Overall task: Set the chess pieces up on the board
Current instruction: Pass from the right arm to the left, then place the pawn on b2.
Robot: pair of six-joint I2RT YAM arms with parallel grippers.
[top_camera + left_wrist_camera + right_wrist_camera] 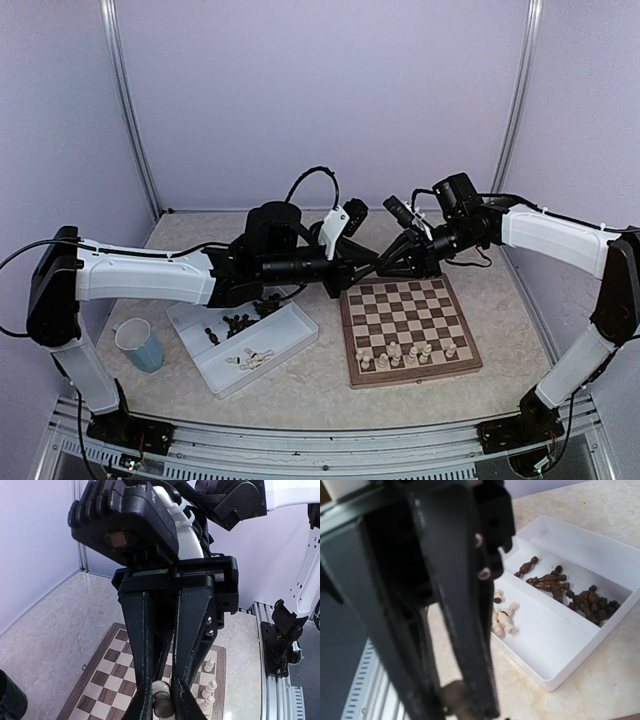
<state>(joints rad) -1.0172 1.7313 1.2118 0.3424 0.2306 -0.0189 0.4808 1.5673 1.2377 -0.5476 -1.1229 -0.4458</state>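
Observation:
Both arms meet in the air above the far left corner of the board [405, 320]. Between them is one cream chess piece [163, 704]. My left gripper [366, 271] has its fingertips pressed on both sides of it at the bottom of the left wrist view. My right gripper [388, 264] reaches in from the other side and is shut on the same piece [451, 694], which shows only as a brown blur. Several cream pieces [410, 352] stand along the board's near rows. Dark pieces [585, 602] and more cream pieces [502, 620] lie in the white tray [560, 645].
The white divided tray [290, 340] sits left of the board, under the left arm. A light blue cup [138, 343] stands at the near left. The cell's walls and metal posts close in the table on three sides.

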